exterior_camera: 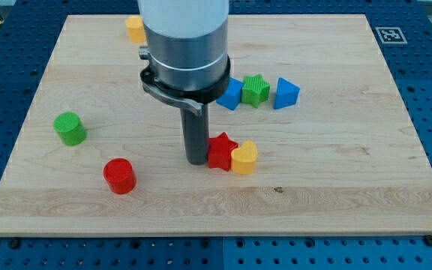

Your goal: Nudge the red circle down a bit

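my tip (196,160) rests on the wooden board (336,180), touching or just beside the left side of the red star (220,150); there are no fingers or jaws on this arm, only the straight dark rod under a grey and white cylinder, so nothing is held. the yellow block (244,157) sits against the star's right side. the red circle (118,175) stands well apart from my tip, toward the view's lower left, near the board's bottom edge. the green circle (70,128) lies up and left of it. behind the rod, 3 blocks form a row: a blue block (231,94), partly hidden, touching a green star (255,90), then a blue triangle (286,93) just beside. another yellow block (133,28) sits at the view's top, partly hidden by the arm. the board holds 8 blocks and no containers.
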`<state>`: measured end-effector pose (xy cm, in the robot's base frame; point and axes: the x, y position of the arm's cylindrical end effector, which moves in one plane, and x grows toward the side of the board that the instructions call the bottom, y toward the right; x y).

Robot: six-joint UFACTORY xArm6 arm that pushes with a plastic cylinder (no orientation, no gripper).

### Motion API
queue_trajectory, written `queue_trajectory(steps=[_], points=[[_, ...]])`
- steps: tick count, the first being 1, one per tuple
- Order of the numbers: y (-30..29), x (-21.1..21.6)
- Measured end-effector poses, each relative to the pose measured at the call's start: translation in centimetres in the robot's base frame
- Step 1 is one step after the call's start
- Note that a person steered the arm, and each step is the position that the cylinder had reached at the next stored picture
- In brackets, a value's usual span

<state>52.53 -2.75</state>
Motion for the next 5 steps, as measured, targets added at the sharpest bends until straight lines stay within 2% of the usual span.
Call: queue_trajectory(steps=[2, 5], points=[[-1.5, 0.8], [-12.2, 0.3]])
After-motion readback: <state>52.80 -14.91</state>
